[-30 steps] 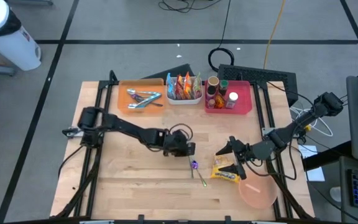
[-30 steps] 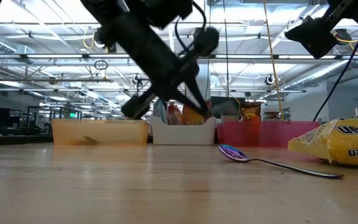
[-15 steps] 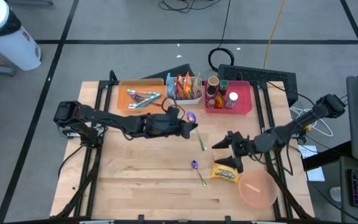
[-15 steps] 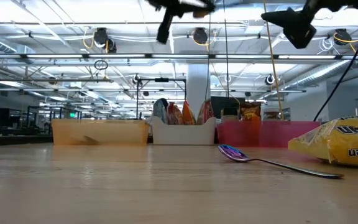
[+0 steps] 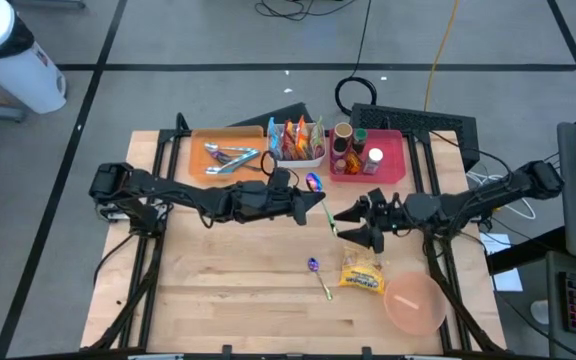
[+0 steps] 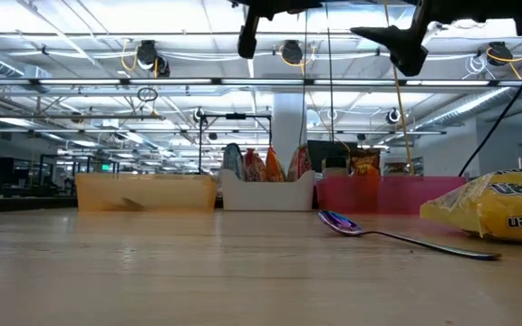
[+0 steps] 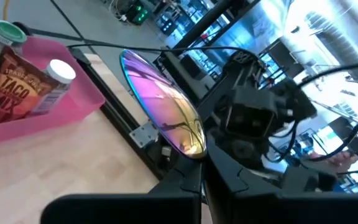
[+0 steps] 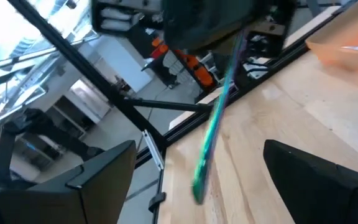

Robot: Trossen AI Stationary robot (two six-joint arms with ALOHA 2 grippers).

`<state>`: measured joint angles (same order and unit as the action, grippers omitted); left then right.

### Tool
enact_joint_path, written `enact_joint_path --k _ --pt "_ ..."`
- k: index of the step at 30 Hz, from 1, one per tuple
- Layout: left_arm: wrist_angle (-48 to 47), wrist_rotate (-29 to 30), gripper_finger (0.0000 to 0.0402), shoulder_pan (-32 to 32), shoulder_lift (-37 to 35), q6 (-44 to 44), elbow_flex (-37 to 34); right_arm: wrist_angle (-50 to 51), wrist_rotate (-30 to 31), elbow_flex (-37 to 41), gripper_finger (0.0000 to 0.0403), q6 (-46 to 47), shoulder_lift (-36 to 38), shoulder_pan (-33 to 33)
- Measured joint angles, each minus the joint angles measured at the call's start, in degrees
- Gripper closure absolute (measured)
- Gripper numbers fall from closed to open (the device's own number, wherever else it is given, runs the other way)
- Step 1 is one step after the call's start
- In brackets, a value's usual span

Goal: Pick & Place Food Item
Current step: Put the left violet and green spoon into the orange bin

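High above the table my left gripper (image 5: 306,207) is shut on a spoon with an iridescent bowl (image 7: 163,106) and a green handle (image 8: 213,134). My right gripper (image 5: 346,226) stands open just right of it. Its fingers are on either side of the handle's free end, apart from it. A yellow ramen packet (image 5: 363,275) lies flat on the table near the right. A second spoon (image 5: 319,277) lies left of the packet. In the low view both grippers show at the top, the left (image 6: 250,23) and the right (image 6: 397,41). My left gripper pinches the spoon's neck (image 7: 195,163), just behind the bowl, between its two fingers. The fingers come level from the table's left and lie across the spoon. The spoon is lifted clear, bowl toward the far edge and handle toward the near edge.
A pink bowl (image 5: 414,306) sits at the near right corner. Along the far edge stand an orange tray with utensils (image 5: 223,157), a white bin of snack packets (image 5: 296,143) and a pink tray of bottles (image 5: 370,158). Bare wood lies at the near left.
My left gripper has risen from low over the table's middle and gone toward the far edge, tipping from downward to level, with the spoon now lifted clear. My right gripper, still open, has moved toward the table's left and far side, up to the spoon's handle.
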<state>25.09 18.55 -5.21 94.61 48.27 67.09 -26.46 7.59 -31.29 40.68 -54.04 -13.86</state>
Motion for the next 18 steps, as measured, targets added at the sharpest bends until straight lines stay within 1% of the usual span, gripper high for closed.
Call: enact_joint_path --k 2,6,12,18 --pt "-0.07 -0.01 0.0399 0.0 0.02 -0.22 0.0 0.12 -0.56 0.0 0.0061 0.97 -0.05 1.28" --pt "0.51 -0.08 0.0399 0.09 -0.02 -1.28 0.0 0.11 -2.85 0.0 0.0081 2.6 -1.31 3.02" --pt "-0.07 -0.44 0.0399 0.09 -0.02 -1.66 0.0 -1.89 -4.85 0.0 0.0119 4.33 -4.54 3.44" --pt "-0.15 -0.47 0.0399 0.09 -0.02 -1.68 0.0 -4.75 -4.8 0.0 0.0169 4.3 -5.79 3.44"
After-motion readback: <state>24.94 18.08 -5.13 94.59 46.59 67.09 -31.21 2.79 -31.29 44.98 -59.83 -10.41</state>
